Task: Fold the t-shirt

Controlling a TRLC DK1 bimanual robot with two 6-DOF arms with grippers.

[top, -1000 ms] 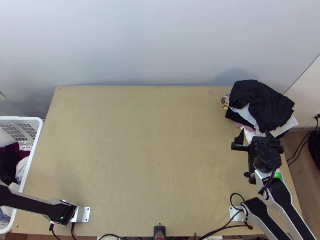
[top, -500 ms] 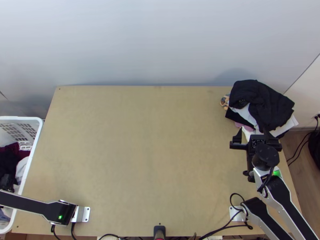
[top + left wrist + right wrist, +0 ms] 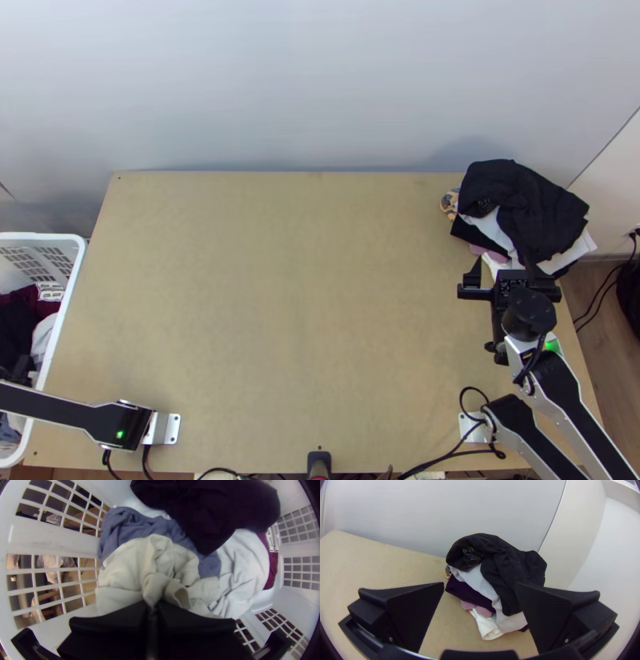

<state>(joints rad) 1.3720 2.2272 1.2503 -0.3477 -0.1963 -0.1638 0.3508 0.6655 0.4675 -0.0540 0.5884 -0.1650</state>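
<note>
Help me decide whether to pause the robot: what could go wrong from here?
The left pincer pinches what looks like a small fold of the cream cloth, which might slip out during lifting. The blue-grey cloth touches it and could come up too. The right pincer stands open near the loosely heaped clothes; a careless move might topple them.

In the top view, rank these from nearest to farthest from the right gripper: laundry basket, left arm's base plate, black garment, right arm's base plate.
Right gripper:
1. Black garment: far right, atop the pile.
2. Right arm's base plate: near edge, right.
3. Left arm's base plate: near edge, left.
4. Laundry basket: beyond the left edge.
</note>
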